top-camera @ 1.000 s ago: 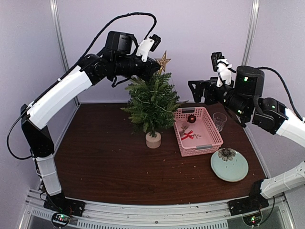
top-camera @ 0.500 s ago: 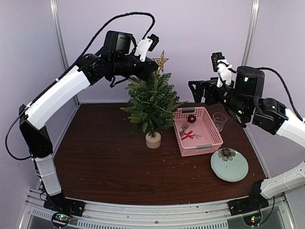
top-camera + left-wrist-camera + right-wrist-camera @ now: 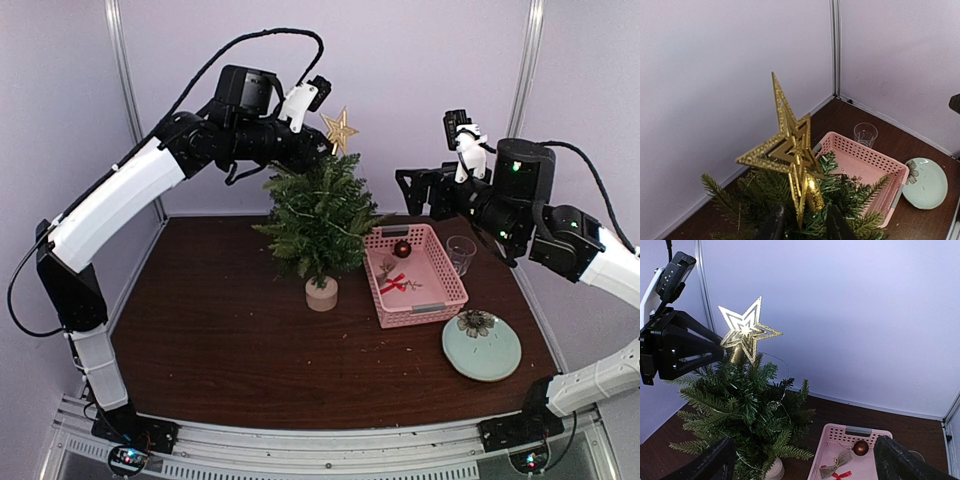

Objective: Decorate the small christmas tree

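Note:
The small christmas tree (image 3: 320,215) stands upright on its pale stump at the middle of the table. A gold glitter star (image 3: 339,130) sits on its tip, with its gold cone (image 3: 814,194) pushed into the top needles. My left gripper (image 3: 314,150) is at the treetop, and its fingers (image 3: 773,226) stand on either side of the cone with a gap on each side, so it is open. My right gripper (image 3: 405,190) hovers high to the right of the tree, wide open and empty. Its fingers (image 3: 715,462) frame the tree (image 3: 740,405) and the pink basket (image 3: 826,440).
The pink basket (image 3: 440,300) to the right of the tree holds a dark red ball (image 3: 402,249), a red bow (image 3: 395,283) and a grey bow. A clear cup (image 3: 461,252) stands to the right of it. A pale green plate (image 3: 495,362) with a flower ornament (image 3: 476,322) lies at the front right.
My left gripper's fingers have come apart from the star's cone, and the arm has eased slightly left. The star stays on the treetop. The right arm has not moved.

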Controlling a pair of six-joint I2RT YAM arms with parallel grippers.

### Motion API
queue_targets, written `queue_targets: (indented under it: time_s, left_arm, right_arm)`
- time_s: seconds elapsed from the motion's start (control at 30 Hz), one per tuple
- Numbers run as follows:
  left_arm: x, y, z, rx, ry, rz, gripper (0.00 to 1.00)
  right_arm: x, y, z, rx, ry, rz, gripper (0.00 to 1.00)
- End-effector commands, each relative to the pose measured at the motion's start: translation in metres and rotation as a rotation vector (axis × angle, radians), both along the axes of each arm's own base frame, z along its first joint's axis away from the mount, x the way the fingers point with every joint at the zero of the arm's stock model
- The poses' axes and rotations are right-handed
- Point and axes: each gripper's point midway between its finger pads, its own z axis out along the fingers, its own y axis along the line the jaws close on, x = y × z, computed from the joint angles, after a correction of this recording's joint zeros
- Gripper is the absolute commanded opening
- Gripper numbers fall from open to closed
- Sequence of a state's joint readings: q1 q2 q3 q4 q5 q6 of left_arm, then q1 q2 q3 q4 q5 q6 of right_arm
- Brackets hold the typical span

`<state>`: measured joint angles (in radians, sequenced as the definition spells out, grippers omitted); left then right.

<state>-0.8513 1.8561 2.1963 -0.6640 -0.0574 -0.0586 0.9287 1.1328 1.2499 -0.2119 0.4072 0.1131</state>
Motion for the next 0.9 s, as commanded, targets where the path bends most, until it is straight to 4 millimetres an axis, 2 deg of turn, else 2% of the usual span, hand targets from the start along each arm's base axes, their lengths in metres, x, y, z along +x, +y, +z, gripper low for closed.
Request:
queue_targets:
  time_s: [0.0, 0.3, 0.57, 0.73, 0.87]
  left_arm:
    - [-0.009, 0.009, 0.027, -0.067, -0.031, -0.014, 0.31]
    - [-0.021, 0.028, 0.051, -0.101, -0.062, 0.008, 0.56]
    - [-0.037, 0.042, 0.063, -0.115, -0.074, -0.007, 0.61]
    - [-0.054, 0.051, 0.066, -0.097, -0.055, -0.057, 0.65]
    - [-0.071, 0.049, 0.049, -0.051, -0.006, -0.145, 0.64]
  right_arm:
    - [0.001, -0.002, 0.004, 0.029, -0.007, -0.005, 0.99]
    - [0.004, -0.002, 0.006, 0.019, -0.013, -0.012, 1.00]
    - [0.008, 0.004, 0.008, 0.020, -0.011, 0.034, 1.00]
    - [0.021, 0.011, 0.026, 0.084, -0.033, 0.149, 0.98]
    - [0.041, 0.024, 0.043, 0.142, -0.045, 0.267, 0.97]
